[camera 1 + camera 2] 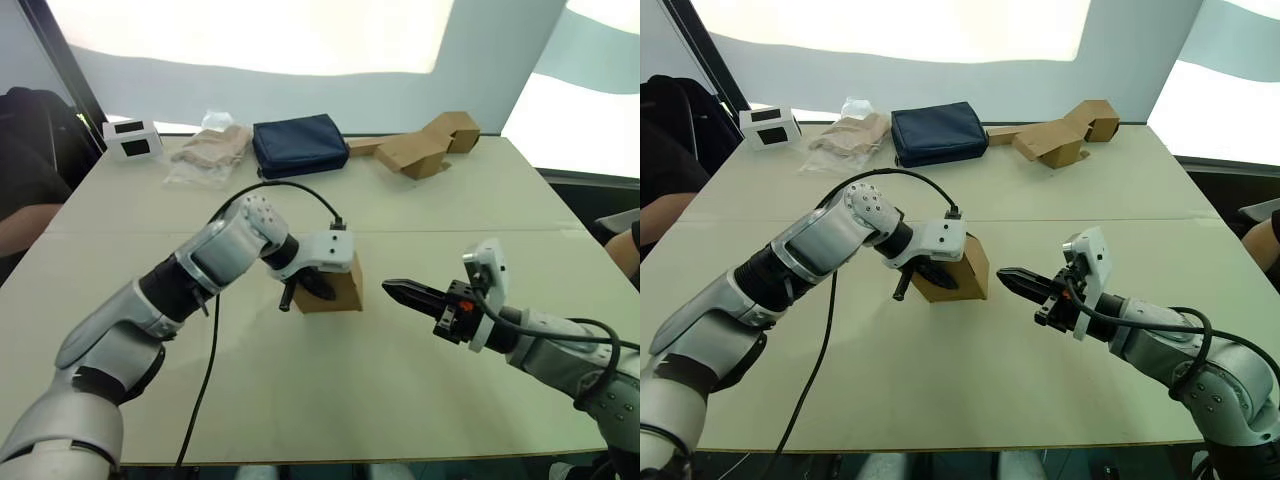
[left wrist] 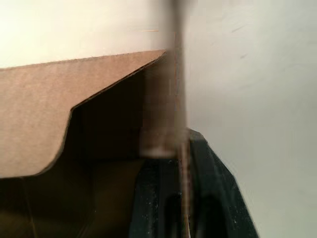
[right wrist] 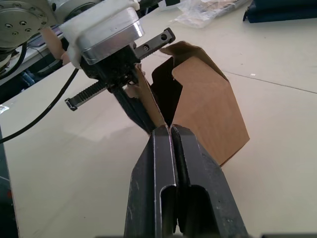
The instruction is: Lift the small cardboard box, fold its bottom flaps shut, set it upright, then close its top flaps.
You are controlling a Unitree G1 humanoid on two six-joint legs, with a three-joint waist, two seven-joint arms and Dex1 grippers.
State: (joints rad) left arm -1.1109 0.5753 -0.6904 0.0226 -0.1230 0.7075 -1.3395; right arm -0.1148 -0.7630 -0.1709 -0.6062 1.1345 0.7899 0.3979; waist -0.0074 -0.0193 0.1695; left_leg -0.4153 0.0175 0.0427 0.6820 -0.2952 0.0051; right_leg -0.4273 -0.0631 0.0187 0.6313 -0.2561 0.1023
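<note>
Cardboard was what I had in my left gripper [image 1: 312, 284]: its fingers were clamped on one wall of the small cardboard box [image 1: 340, 288], which hung tilted above the table [image 1: 420, 220] just ahead of my right gripper [image 1: 404, 292], whose fingers were pressed together and empty, pointing at the box's near side. I judged the box light and thin-walled, easy to crush, so I would hold by a wall edge and push flaps gently near their creases.

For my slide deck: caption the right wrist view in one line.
Closed right gripper points at the small cardboard box, whose wall the left gripper pinches above the table.
</note>
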